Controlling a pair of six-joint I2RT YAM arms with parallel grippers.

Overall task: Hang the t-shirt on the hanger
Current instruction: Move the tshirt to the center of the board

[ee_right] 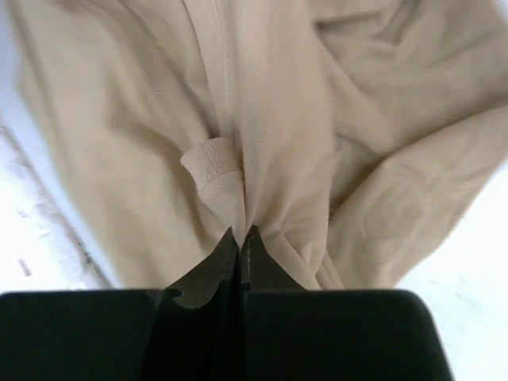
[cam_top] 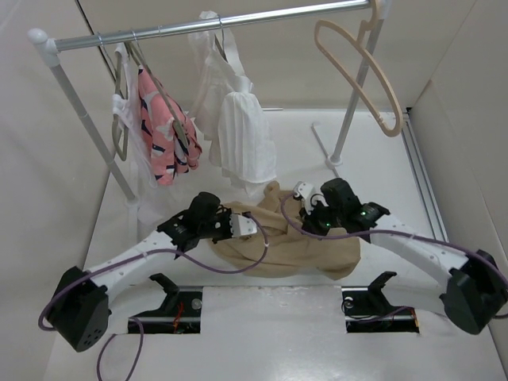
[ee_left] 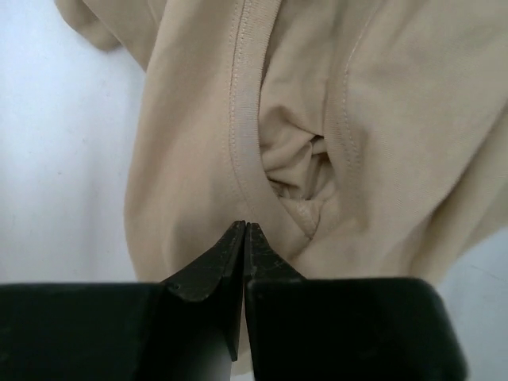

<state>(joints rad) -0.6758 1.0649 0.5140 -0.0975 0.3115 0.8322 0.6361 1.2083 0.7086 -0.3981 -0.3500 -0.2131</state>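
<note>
The tan t-shirt (cam_top: 305,250) lies bunched on the white table between my two arms. It fills the left wrist view (ee_left: 381,119) and the right wrist view (ee_right: 143,119). My left gripper (cam_top: 255,228) is shut at the shirt's left edge, its tips (ee_left: 244,227) just over the fabric beside a stitched seam. My right gripper (cam_top: 300,202) is shut on a fold at the shirt's top, and the cloth gathers into its tips (ee_right: 240,234) next to a ribbed edge. The pale beige-pink hanger (cam_top: 359,67) hangs bare from the rail at the upper right.
A metal rail (cam_top: 238,22) on white posts (cam_top: 349,119) crosses the back. A pink patterned garment (cam_top: 163,131) and a white ribbed top (cam_top: 238,131) hang from it on grey-olive hangers, just behind the shirt. White walls enclose the table on both sides.
</note>
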